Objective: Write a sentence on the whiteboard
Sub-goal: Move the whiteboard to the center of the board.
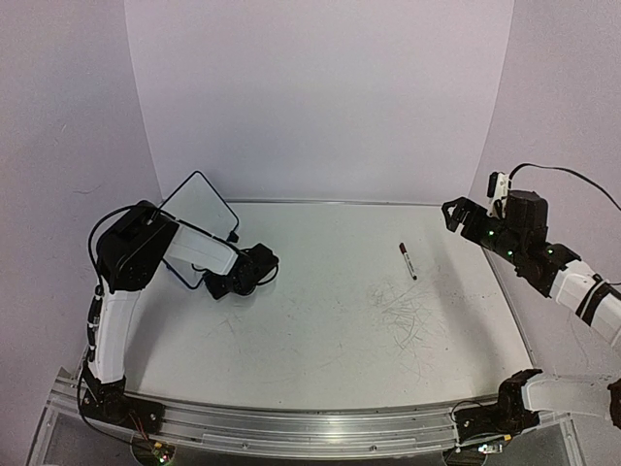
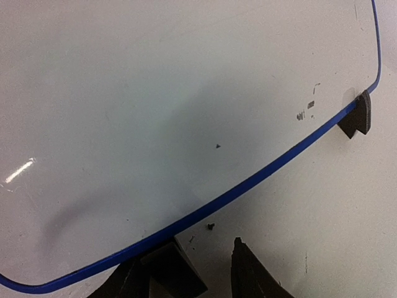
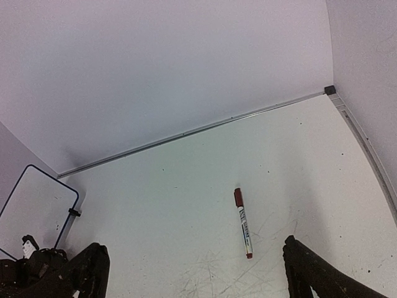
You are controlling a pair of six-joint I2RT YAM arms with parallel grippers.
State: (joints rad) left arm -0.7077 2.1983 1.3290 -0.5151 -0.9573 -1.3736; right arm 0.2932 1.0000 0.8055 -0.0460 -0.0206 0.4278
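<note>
The whiteboard (image 1: 199,206) with its dark-blue rim stands tilted at the back left, its lower part hidden behind my left arm. It fills the left wrist view (image 2: 155,112). Its face shows only a few small dark specks, and no sentence is visible. One black clip foot (image 2: 356,117) sits on its lower rim, and a second black clip foot (image 2: 177,270) lies between my left fingers. My left gripper (image 1: 241,276) (image 2: 186,264) is partly open at that rim, with a gap beside the right finger. A red-capped marker (image 1: 407,260) (image 3: 242,222) lies on the table. My right gripper (image 1: 454,214) (image 3: 192,267) is wide open above it.
The white tabletop (image 1: 320,320) has grey scribble marks (image 1: 403,316) to the right of the middle. A metal rail (image 3: 198,129) runs along the back edge under the pale backdrop walls. Another rail runs along the front edge (image 1: 291,422).
</note>
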